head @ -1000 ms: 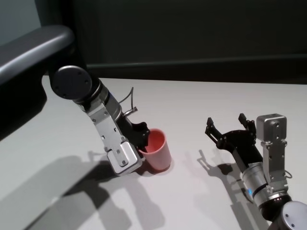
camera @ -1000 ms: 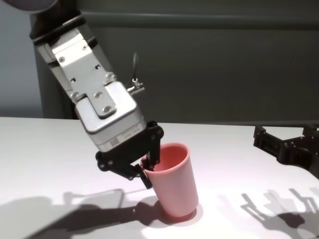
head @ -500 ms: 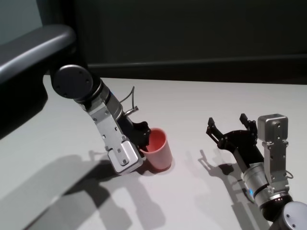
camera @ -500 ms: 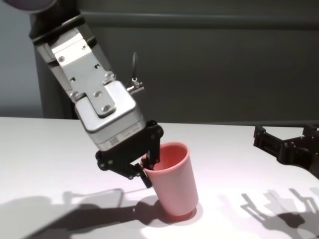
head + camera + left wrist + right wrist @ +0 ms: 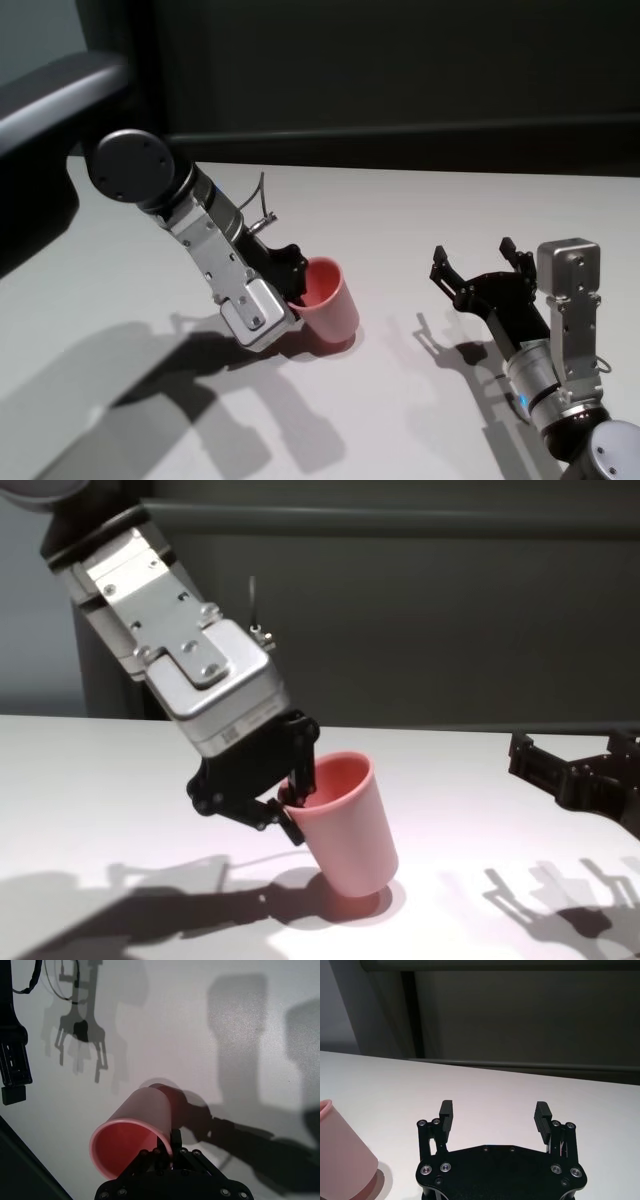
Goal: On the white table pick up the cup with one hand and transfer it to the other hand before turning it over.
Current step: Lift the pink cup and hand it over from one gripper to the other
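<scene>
Pink cup (image 5: 348, 825) in left hand (image 5: 290, 810), tilted.

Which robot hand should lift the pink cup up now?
The left. The left gripper is already shut on the cup, pinching its rim, and the cup is tilted. The right gripper waits open off to the side, apart from the cup.

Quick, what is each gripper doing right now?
Left gripper: closed on the rim of the pink cup, tilting it.
Right gripper: open, holding nothing.
</scene>
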You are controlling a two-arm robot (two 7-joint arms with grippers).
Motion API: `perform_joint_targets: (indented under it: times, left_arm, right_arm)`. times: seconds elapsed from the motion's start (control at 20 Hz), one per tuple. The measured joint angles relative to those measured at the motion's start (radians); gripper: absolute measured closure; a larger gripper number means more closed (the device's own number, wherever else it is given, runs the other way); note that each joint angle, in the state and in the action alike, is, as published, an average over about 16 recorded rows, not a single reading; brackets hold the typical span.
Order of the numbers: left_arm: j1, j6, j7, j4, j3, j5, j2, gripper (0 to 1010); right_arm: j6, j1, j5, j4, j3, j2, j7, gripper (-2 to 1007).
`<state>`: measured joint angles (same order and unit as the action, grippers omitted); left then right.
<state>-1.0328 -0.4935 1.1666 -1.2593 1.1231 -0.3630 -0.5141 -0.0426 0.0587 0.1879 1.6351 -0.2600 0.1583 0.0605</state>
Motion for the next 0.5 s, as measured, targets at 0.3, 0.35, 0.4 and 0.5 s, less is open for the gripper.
perform_joint_targets:
  times: [0.3,0.35,0.4,0.5]
  left_arm:
    - [0.029,0.069,-0.028,0.013,-0.05,0.106,-0.037,961]
    - [0.035,0.082,-0.034,0.016,-0.061,0.129,-0.043,961]
    - [0.043,0.096,-0.04,0.02,-0.073,0.153,-0.05,961]
    - [0.059,0.125,-0.052,0.025,-0.098,0.205,-0.063,961]
  right_arm:
    - [0.0,0.0,0.0,0.0,0.0,0.0,0.0,5]
    - [0.0,0.0,0.0,0.0,0.0,0.0,0.0,5]
    - [0.0,0.0,0.0,0.0,0.0,0.0,0.0,5]
    - [0.0,0.0,0.0,0.0,0.0,0.0,0.0,5]
